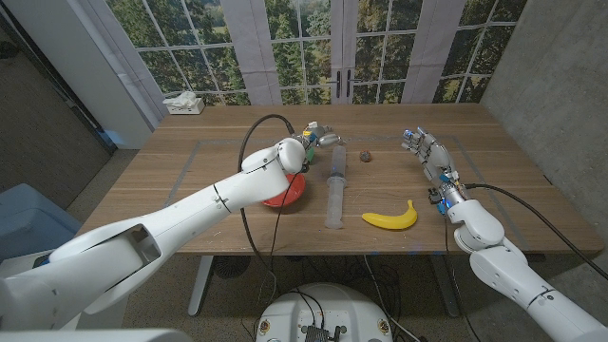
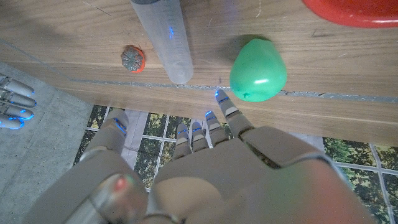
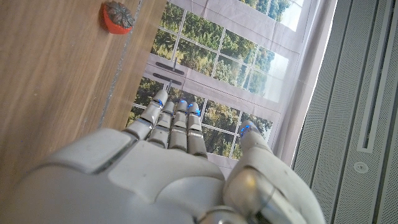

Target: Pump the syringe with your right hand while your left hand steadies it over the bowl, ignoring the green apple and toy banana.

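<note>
Wooden surface (image 1: 190,171) is carrying the syringe (image 1: 335,187) lying flat at centre, just right of the red bowl (image 1: 288,193), not yet lifted over it. Left hand (image 1: 318,136) is hovering empty, fingers loosely spread, near the green apple (image 2: 258,70). Right hand (image 1: 427,152) is waiting spread well apart, with open room between; the toy banana (image 1: 391,218) is sitting near the front edge.

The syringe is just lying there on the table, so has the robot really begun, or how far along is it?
Barely begun. Done: nothing; the syringe lies on the table beside the red bowl, not over it. In hand: the left hand is empty, fingers apart, near the syringe's far end and the green apple. Left: gripping it, holding it over the bowl, and pumping with the right hand, which waits open and apart.
</note>
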You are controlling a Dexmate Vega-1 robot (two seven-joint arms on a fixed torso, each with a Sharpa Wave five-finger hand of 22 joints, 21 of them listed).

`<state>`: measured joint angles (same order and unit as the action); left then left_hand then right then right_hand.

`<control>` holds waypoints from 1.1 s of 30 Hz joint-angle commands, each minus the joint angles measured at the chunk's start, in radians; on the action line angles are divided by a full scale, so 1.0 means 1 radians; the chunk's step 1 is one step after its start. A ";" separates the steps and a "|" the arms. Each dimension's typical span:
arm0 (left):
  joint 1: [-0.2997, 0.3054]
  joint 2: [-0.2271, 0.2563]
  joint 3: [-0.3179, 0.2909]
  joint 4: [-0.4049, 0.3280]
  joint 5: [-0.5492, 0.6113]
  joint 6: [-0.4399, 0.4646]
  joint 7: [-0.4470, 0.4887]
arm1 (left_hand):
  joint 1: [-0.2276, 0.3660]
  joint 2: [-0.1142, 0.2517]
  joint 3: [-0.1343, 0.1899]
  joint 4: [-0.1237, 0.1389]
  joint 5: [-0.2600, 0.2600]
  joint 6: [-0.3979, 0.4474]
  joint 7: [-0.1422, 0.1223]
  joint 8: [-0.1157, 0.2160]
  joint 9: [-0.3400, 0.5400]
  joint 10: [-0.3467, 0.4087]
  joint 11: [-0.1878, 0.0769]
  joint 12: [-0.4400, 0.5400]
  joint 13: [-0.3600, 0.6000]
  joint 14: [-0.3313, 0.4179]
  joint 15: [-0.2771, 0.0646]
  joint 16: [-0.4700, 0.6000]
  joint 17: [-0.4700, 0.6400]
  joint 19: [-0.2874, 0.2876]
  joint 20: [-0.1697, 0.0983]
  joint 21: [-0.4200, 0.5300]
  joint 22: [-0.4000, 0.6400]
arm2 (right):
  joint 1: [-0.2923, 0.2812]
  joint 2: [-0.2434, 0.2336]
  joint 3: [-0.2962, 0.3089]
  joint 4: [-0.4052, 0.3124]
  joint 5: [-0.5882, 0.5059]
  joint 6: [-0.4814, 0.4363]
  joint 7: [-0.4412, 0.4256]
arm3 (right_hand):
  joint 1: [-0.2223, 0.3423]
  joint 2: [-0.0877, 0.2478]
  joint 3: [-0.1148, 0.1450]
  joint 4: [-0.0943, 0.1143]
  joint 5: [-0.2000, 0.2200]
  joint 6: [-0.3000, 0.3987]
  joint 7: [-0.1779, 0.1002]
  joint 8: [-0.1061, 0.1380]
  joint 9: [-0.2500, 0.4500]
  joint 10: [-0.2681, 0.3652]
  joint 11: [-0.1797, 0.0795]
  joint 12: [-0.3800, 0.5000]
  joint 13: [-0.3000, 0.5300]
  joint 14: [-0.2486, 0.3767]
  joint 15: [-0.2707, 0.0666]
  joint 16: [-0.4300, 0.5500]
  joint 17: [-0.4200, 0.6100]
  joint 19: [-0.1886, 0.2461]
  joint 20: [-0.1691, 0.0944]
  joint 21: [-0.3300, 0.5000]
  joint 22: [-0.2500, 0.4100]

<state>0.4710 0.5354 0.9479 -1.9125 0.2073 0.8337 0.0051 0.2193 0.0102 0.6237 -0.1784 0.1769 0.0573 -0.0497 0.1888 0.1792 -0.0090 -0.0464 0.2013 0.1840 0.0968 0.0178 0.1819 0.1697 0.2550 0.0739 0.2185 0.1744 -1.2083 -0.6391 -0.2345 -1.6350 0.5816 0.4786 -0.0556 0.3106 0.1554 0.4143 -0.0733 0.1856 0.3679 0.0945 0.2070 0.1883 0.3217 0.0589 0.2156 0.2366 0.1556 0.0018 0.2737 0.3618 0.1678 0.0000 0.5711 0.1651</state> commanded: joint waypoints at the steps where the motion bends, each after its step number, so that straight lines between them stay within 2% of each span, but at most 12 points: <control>1: -0.010 -0.023 0.012 0.019 -0.040 0.030 0.010 | 0.014 -0.004 -0.005 0.001 -0.002 0.008 0.006 0.007 0.003 0.016 -0.001 0.006 0.002 0.013 -0.001 0.011 0.005 0.020 -0.001 0.008 0.003 | -0.007 -0.005 0.006 -0.001 0.006 0.007 0.009 | -0.005 0.000 -0.001 -0.005 0.002 0.011 0.001 0.000 0.003 0.008 0.002 0.008 0.003 0.004 0.005 0.004 0.001 0.009 -0.002 -0.004 0.002; 13: -0.035 -0.062 0.036 0.046 -0.076 0.085 0.024 | 0.020 -0.006 -0.006 0.002 -0.002 0.012 0.013 0.008 0.003 0.025 0.003 0.008 0.002 0.026 0.000 0.012 0.005 0.034 0.000 0.009 0.003 | -0.004 -0.005 0.013 0.016 0.021 0.018 0.027 | -0.006 0.000 -0.001 -0.007 0.002 0.014 0.001 -0.001 0.003 0.012 0.002 0.008 0.002 0.004 0.004 0.004 0.000 0.011 -0.001 -0.011 0.003; 18: -0.058 -0.082 0.057 0.056 -0.090 0.144 0.027 | 0.030 -0.011 -0.011 0.005 -0.002 0.027 0.071 0.009 0.002 0.044 0.018 0.011 0.002 0.044 0.005 0.011 0.005 0.051 0.006 0.007 0.003 | -0.004 -0.002 0.016 0.025 0.028 0.027 0.033 | -0.007 0.000 -0.001 -0.008 0.002 0.017 0.002 0.000 0.003 0.015 0.004 0.009 0.002 0.004 0.004 0.004 -0.001 0.012 -0.001 -0.013 0.003; 23: -0.094 -0.091 0.087 0.069 -0.111 0.191 0.013 | 0.035 -0.013 -0.013 0.005 -0.002 0.036 0.095 0.011 0.002 0.053 0.038 0.011 0.002 0.049 0.007 0.010 0.005 0.055 0.006 0.005 0.003 | -0.007 -0.002 0.019 0.029 0.032 0.031 0.038 | -0.008 0.000 -0.002 -0.009 0.002 0.017 0.002 0.000 0.003 0.015 0.004 0.009 0.001 0.006 0.006 0.005 -0.001 0.014 -0.001 -0.016 0.003; 27: -0.128 -0.104 0.124 0.081 -0.116 0.240 0.014 | 0.037 -0.015 -0.013 0.005 -0.002 0.039 0.097 0.011 0.002 0.055 0.040 0.011 0.002 0.050 0.011 0.009 0.005 0.054 0.004 0.003 0.003 | -0.012 -0.003 0.023 0.029 0.036 0.035 0.039 | -0.008 0.001 -0.002 -0.009 0.002 0.019 0.003 0.000 0.003 0.016 0.005 0.009 0.001 0.006 0.004 0.005 -0.002 0.015 0.000 -0.019 0.003; 33: -0.171 -0.115 0.172 0.102 -0.126 0.261 0.013 | 0.051 -0.020 -0.012 -0.002 -0.002 0.047 0.095 0.015 0.002 0.052 0.045 0.008 0.002 0.044 0.017 0.005 0.005 0.051 0.004 -0.001 0.002 | -0.019 -0.001 0.029 0.034 0.041 0.047 0.043 | -0.009 0.001 -0.002 -0.010 0.002 0.021 0.002 0.000 0.004 0.018 0.008 0.009 0.001 0.007 0.006 0.005 -0.002 0.016 -0.001 -0.023 0.003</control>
<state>0.3709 0.4461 1.0451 -1.8426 0.1022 1.0262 0.0212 0.2572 -0.0063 0.6114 -0.1744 0.1769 0.0948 0.0450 0.1928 0.1790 0.0437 -0.0073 0.2081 0.1838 0.1396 0.0249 0.1897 0.1697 0.3062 0.0786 0.2205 0.1744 -1.2175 -0.6427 -0.2153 -1.6112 0.6113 0.5087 -0.0213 0.3107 0.1554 0.4115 -0.0759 0.1856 0.3769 0.0963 0.2070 0.1883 0.3278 0.0651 0.2157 0.2368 0.1592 0.0055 0.2737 0.3569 0.1750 0.0000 0.5532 0.1650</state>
